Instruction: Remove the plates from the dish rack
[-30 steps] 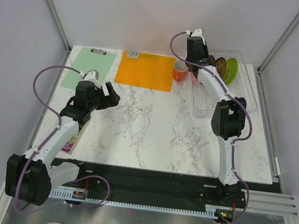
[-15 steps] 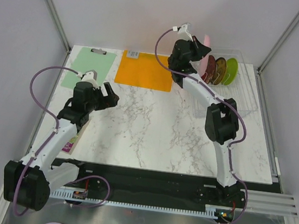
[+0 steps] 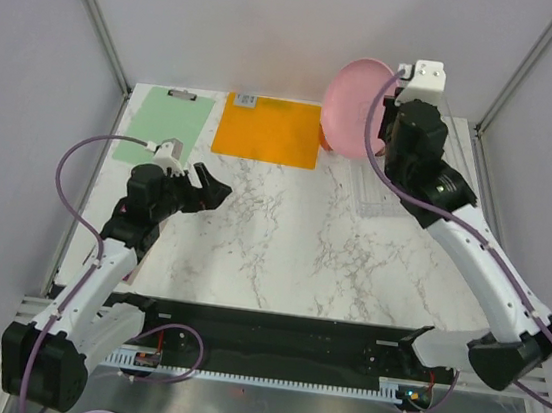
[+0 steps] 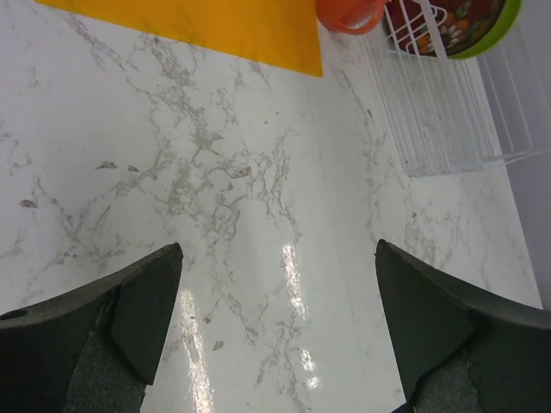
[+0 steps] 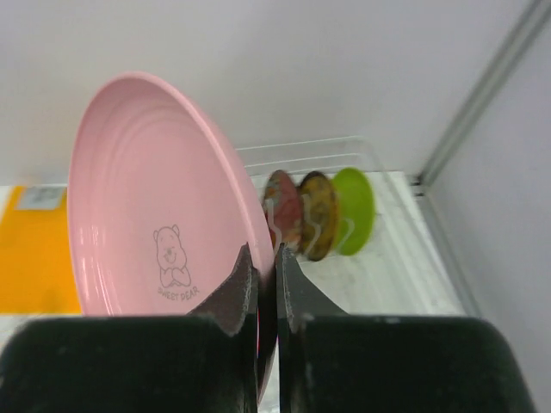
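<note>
My right gripper [image 5: 265,258] is shut on the rim of the large pink plate [image 5: 164,215] and holds it on edge in the air, left of the dish rack [image 5: 387,258]. In the top view the pink plate [image 3: 354,105] is high above the table's far side, with the right gripper [image 3: 389,105] at its right edge. The dark red plate [image 5: 281,211], the yellow-gold plate [image 5: 317,215] and the lime green plate [image 5: 355,209] stand upright in the rack. My left gripper [image 3: 213,187] is open and empty over the marble, as the left wrist view [image 4: 280,318] shows.
An orange mat [image 3: 268,130] and a green clipboard [image 3: 163,127] lie at the back left. An orange cup [image 4: 349,13] stands between the mat and the rack [image 4: 439,129]. The right arm covers most of the rack in the top view.
My right gripper has lifted the pink plate out of the rack and raised it up and to the left. My left gripper has shifted a little to the right.
</note>
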